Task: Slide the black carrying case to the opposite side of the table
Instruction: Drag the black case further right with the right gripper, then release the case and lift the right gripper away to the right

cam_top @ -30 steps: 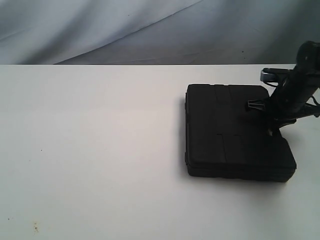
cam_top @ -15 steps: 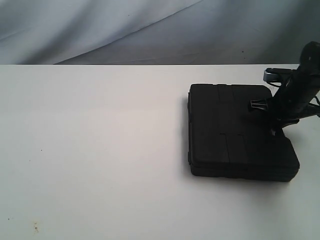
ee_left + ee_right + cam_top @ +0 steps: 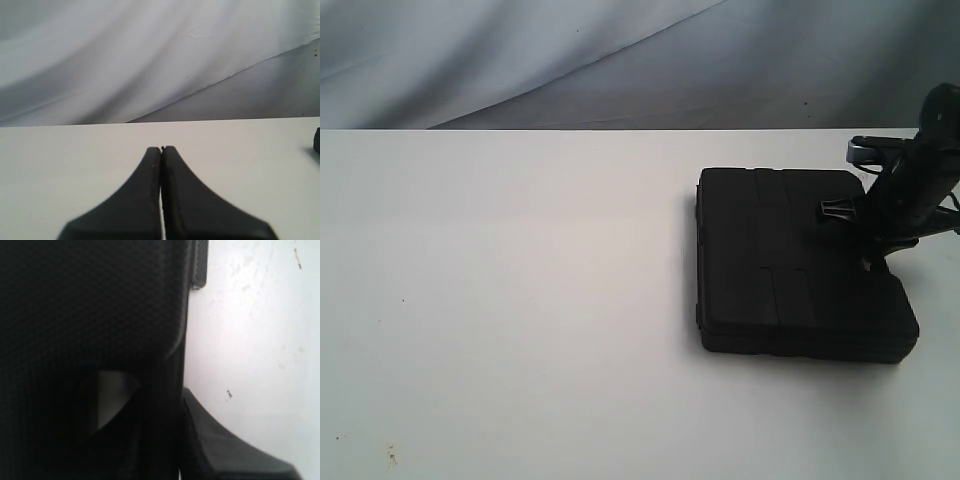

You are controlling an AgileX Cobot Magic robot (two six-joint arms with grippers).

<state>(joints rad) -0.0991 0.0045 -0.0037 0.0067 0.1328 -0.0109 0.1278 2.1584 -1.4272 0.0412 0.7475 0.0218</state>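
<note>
The black carrying case [image 3: 790, 265] is lying flat on the white tabletop [image 3: 520, 300], in the right half of the frame. Its far side is sitting nearer the tabletop's back edge than its near side is to the front. The right arm [image 3: 920, 170] is leaning in from the right border of the frame, its dark links slanting down and leftward to meet the case along its right-hand side, toward the far corner. Seen from that arm's wrist, the right fingers [image 3: 225, 450] are pointing down over the rim beside the handle cut-out [image 3: 110, 400], where a patch of white tabletop is showing through. One finger is pressing against the outer wall of the case, while its partner is lost in the dark over the pebbled lid. They are grasping the case by that rim. The left fingers [image 3: 135, 200], seen only from their own wrist camera, are clenched tip to tip with nothing between them. They are held well above the tabletop and pointing toward the grey draped cloth [image 3: 570, 60] behind it.
</note>
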